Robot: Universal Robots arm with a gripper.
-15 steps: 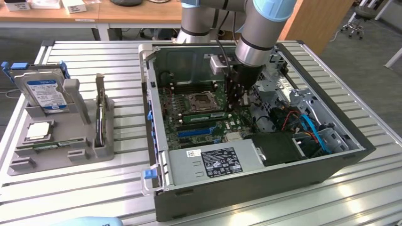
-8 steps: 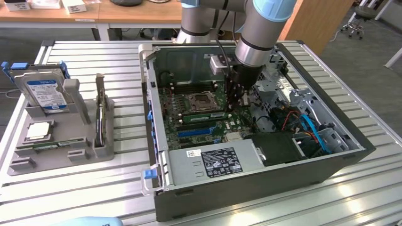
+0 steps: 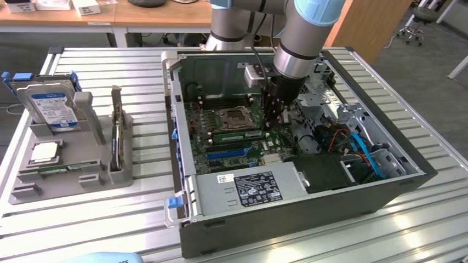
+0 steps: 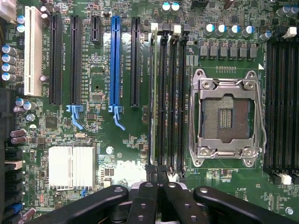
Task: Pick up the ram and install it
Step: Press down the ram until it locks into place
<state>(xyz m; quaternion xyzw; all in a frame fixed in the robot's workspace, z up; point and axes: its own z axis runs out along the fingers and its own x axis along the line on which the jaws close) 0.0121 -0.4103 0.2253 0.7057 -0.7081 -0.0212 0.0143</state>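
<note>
Inside the open computer case [image 3: 292,164], lying on its side on the slatted metal counter [image 3: 109,219], the robot arm [image 3: 300,38] reaches straight down over the motherboard [image 3: 234,137]. Its claw [image 4: 156,175] hangs just above the bank of memory slots [image 4: 168,98] beside the empty processor socket [image 4: 226,119], fingers [image 4: 142,205] pressed together and holding nothing.

Directly under the fingertips, the ram [image 4: 152,98] stands on edge in the outermost slot of that bank, on the side away from the socket; in the wrist view it shows as a thin pale-green line running the length of the slot. In the exterior view the same stick [image 3: 243,132] appears as a green strip next to the socket, at the foot of the claw. Whether the fingertips touch its top edge cannot be told.

Further from the socket than the ram, several long black expansion slots [image 4: 65,60] and one blue slot [image 4: 115,60] run parallel to it, and a silver heatsink [image 4: 71,167] sits nearby.

Outside the case, toward the exterior view's left, a grey parts holder [image 3: 73,164] carries a hard drive [image 3: 50,107] standing upright, a square silver processor chip [image 3: 45,152] and another green stick [image 3: 69,167] lying flat.
</note>
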